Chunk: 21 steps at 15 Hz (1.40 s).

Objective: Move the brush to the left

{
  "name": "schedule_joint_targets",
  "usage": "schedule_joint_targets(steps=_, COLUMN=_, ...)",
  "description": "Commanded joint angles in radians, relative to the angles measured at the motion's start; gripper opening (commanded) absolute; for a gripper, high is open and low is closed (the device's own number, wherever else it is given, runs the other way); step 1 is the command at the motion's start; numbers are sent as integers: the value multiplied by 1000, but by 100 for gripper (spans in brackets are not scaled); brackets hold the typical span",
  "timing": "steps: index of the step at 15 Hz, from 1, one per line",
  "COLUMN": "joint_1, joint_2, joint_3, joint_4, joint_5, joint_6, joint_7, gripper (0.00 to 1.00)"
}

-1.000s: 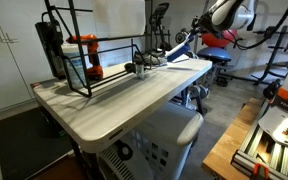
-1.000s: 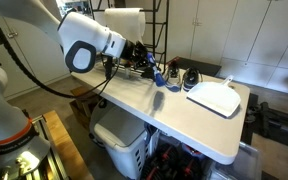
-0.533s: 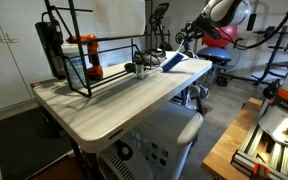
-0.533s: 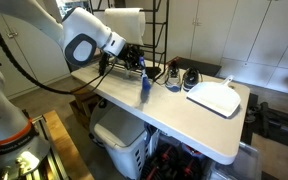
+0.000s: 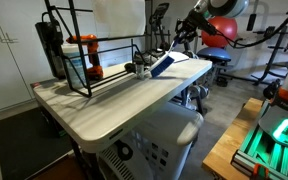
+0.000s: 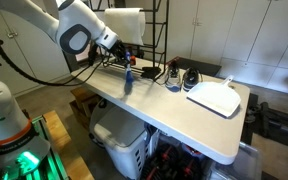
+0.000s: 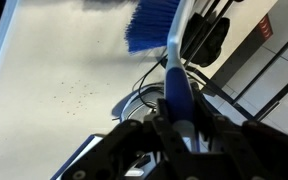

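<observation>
My claw [image 7: 180, 128] is clenched on the brush [image 7: 175, 85]. In the wrist view the blue handle runs up from between the two fingers [image 7: 154, 128], with the blue bristles at the far end, near the top of the picture. Behind the brush lies the pale bench [image 7: 54, 70], speckled with a few dark specks.

A thin cable [image 7: 142, 100] curls on the surface beside the handle, and a black item [image 7: 210, 36] sits off to the right.

In an exterior view the claw [image 6: 123, 60] hangs over the left part of the bench [image 6: 174, 112]. The brush [image 6: 128, 80] points down from it, close to upright. I cannot tell whether its lower end touches the surface.

Further along the bench are the cable [image 6: 172, 82], the black item [image 6: 190, 75] and a white dustpan [image 6: 216, 97], all well apart from the brush.

In an exterior view from the other side, the claw [image 5: 174, 44] comes in from the arm [image 5: 210, 12] at the upper right. The brush [image 5: 161, 65] is tilted here, just beside the end of the black wire rack [image 5: 106, 62].

An orange-and-black tool [image 5: 87, 55] stands inside that rack, well away from the brush. The rack stands on the bench [image 5: 124, 102], and a white basket [image 5: 156, 140] stands below the bench.
</observation>
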Motion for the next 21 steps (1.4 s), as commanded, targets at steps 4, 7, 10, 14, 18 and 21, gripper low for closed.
schedule_joint_targets(steps=4, joint_1=46, joint_2=0, joint_3=-32, joint_4=-9, joint_5=77, joint_6=29, joint_7=-57, gripper=8)
schedule_joint_targets(steps=7, joint_1=207, joint_2=-14, joint_3=-196, joint_4=-8, joint_5=139, joint_6=25, joint_7=-103, gripper=8)
schedule_joint_targets(steps=10, joint_1=398, joint_2=-60, joint_3=-412, joint_4=-16, joint_5=205, joint_6=30, joint_7=-173, gripper=8)
schedule_joint_targets(steps=14, joint_1=607, joint_2=-134, joint_3=-690, joint_4=-16, joint_5=234, joint_6=40, joint_7=-261, gripper=8)
schedule_joint_targets(steps=18, joint_1=724, joint_2=-217, joint_3=-930, joint_4=-2, joint_5=198, joint_6=34, joint_7=-350, gripper=8)
schedule_joint_targets(steps=21, joint_1=781, joint_2=-277, joint_3=-1053, joint_4=27, joint_5=292, joint_6=18, joint_7=-512, gripper=8)
